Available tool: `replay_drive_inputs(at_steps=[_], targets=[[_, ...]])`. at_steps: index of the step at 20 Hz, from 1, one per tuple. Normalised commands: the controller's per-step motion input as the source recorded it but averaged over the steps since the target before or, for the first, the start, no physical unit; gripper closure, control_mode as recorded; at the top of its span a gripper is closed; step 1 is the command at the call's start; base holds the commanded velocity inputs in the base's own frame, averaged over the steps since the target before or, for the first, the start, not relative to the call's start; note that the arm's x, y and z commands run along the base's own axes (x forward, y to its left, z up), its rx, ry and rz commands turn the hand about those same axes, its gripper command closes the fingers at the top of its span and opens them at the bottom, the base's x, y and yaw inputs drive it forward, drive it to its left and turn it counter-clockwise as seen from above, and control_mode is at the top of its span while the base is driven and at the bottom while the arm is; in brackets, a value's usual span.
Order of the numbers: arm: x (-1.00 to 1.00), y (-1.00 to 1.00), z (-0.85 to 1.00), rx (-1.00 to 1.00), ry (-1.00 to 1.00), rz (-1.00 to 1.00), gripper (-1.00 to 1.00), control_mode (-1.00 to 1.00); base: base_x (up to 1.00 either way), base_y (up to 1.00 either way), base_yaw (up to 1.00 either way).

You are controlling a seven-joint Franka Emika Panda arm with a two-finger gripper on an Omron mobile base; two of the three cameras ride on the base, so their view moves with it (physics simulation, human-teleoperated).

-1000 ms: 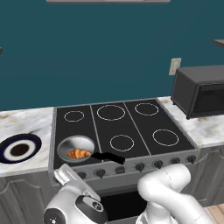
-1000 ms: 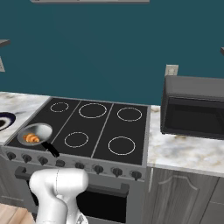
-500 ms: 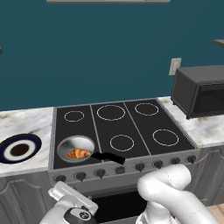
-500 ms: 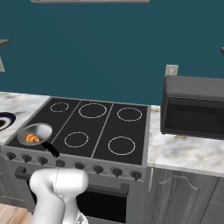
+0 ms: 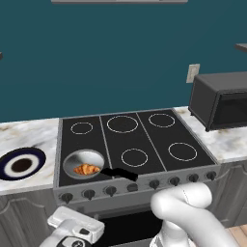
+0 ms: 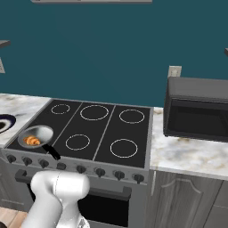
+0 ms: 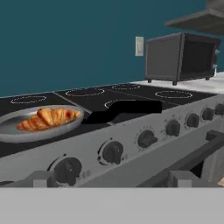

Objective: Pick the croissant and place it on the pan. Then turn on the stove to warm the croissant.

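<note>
Just beyond the fingers (image 7: 111,183), which look spread and empty, the small golden ridged croissant (image 7: 49,119) already sits in the shiny round silver pan (image 7: 17,129). What's left is turning a dark knob (image 7: 68,169) on the wide black glass stove (image 7: 131,94).

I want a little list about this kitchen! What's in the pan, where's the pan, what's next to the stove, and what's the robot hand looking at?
croissant: lying inside the pan
pan: on the stove's front-left burner, black handle pointing right
stove: black top, six white rings, knobs along the front
knobs: hand view faces them from close, level with the panel
plate: dark blue, on the counter left of the stove
microwave: on the counter right of the stove
gripper: open
</note>
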Motion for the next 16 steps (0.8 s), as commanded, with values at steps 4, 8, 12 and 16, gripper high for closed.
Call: replay_drive_inputs(at_steps=[4,8,12,16], targets=[[0.08,0.03,-0.27,-0.18,-0.04,0.00,-1.00,-1.00,0.00,0.00,0.00],[0.24,0.00,-0.22,-0.03,-0.01,0.06,-1.00,-1.00,0.00,0.00,0.00],[0.25,0.00,-0.05,0.00,-0.02,0.16,-1.00,-1.00,0.00,0.00,0.00],[0.15,0.00,0.00,0.00,-0.03,0.20,-1.00,-1.00,0.00,0.00,0.00]])
